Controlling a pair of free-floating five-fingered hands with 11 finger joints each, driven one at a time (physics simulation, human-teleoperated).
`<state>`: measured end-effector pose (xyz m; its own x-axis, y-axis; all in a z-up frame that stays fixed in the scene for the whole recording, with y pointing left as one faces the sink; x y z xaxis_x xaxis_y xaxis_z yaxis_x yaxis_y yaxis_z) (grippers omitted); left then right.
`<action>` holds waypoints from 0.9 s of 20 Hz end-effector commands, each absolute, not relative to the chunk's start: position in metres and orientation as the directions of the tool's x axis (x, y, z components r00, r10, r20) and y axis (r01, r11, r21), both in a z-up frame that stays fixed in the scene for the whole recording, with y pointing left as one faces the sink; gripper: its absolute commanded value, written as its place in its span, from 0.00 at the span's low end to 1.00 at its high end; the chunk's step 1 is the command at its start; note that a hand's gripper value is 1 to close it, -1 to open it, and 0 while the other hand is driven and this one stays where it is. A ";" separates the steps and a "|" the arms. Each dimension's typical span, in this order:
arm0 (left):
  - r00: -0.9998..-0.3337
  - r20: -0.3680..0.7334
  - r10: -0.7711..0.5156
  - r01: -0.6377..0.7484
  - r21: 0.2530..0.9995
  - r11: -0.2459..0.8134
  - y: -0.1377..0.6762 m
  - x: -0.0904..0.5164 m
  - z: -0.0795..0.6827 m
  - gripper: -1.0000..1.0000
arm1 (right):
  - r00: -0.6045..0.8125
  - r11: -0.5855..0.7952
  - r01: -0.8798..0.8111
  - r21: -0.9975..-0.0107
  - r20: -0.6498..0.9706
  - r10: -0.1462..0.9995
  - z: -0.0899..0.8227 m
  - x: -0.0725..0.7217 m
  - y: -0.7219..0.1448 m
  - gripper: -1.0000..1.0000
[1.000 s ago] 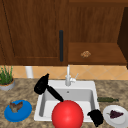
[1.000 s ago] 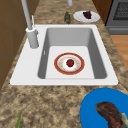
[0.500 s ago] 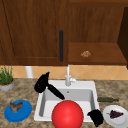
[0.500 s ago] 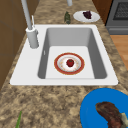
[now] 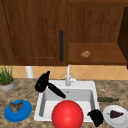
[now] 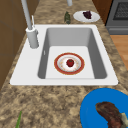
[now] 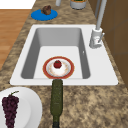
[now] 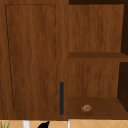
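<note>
Black against the white sink (image 5: 40, 106), our left hand (image 5: 42, 82) is hovering, fingers straight, over the back-left rim, and we are judging slow movement safest near the faucet (image 5: 68, 77), while our right hand (image 5: 96, 117), fingers curled on nothing, is hanging at the front-right corner.

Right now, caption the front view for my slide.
Left hand hovers at the sink's left rim, right hand near the grape plate.

A sink (image 5: 91, 86) is set in the surface (image 6: 50, 105), its faucet (image 5: 68, 77) behind the basin. A plate (image 6: 69, 63) carrying a strawberry (image 6: 70, 62) lies in the basin. Left of the sink sits a dish (image 5: 18, 111); right of it lie a bottle (image 5: 107, 99) and a plate of grapes (image 5: 115, 114). A cabinet (image 5: 32, 30) hangs above.
</note>
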<state>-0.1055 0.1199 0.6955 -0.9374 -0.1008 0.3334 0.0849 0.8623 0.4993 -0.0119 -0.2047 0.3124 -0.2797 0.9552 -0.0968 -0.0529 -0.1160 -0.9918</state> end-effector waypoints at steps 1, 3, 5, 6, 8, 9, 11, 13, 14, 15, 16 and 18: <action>-0.941 0.315 -0.128 0.004 0.389 0.921 0.119 -0.106 0.695 0.00 | -0.280 -0.116 -0.053 -0.992 -0.097 0.955 0.312 -0.012 -0.205 0.50; -0.942 0.309 -0.129 -0.001 0.381 0.925 0.119 -0.105 0.696 0.00 | -0.280 -0.116 -0.053 -0.992 -0.097 0.955 0.312 -0.012 -0.205 0.50; -0.943 0.303 -0.135 -0.012 0.377 0.926 0.119 -0.106 0.696 0.00 | -0.280 -0.116 -0.053 -0.992 -0.097 0.955 0.312 -0.012 -0.205 0.50; -0.944 0.299 -0.141 -0.019 0.377 0.926 0.119 -0.107 0.697 0.00 | -0.280 -0.116 -0.053 -0.992 -0.097 0.955 0.312 -0.012 -0.205 0.50; -0.943 0.297 -0.147 -0.028 0.369 0.929 0.118 -0.108 0.698 0.00 | -0.280 -0.116 -0.053 -0.992 -0.097 0.955 0.312 -0.012 -0.205 0.50; -0.945 0.290 -0.151 -0.035 0.367 0.930 0.118 -0.108 0.698 0.00 | -0.280 -0.116 -0.053 -0.992 -0.097 0.955 0.312 -0.012 -0.205 0.50; -0.945 0.285 -0.161 -0.049 0.362 0.931 0.118 -0.109 0.699 0.00 | -0.280 -0.116 -0.053 -0.992 -0.097 0.955 0.312 -0.012 -0.205 0.50; -0.945 0.273 -0.178 -0.069 0.365 0.928 0.117 -0.111 0.700 0.00 | -0.280 -0.116 -0.053 -0.992 -0.097 0.955 0.312 -0.012 -0.205 0.50; -0.945 0.267 -0.189 -0.080 0.373 0.924 0.116 -0.111 0.701 0.00 | -0.280 -0.116 -0.053 -0.992 -0.097 0.955 0.312 -0.012 -0.205 0.50; -0.944 0.263 -0.200 -0.091 0.377 0.922 0.116 -0.112 0.702 0.00 | -0.280 -0.116 -0.053 -0.992 -0.097 0.955 0.312 -0.012 -0.205 0.50; -0.943 0.257 -0.213 -0.103 0.383 0.918 0.115 -0.112 0.703 0.00 | -0.280 -0.116 -0.053 -0.992 -0.097 0.955 0.312 -0.012 -0.205 0.50; -0.940 0.248 -0.233 -0.126 0.383 0.915 0.113 -0.113 0.706 0.00 | -0.280 -0.116 -0.053 -0.992 -0.097 0.955 0.312 -0.012 -0.205 0.50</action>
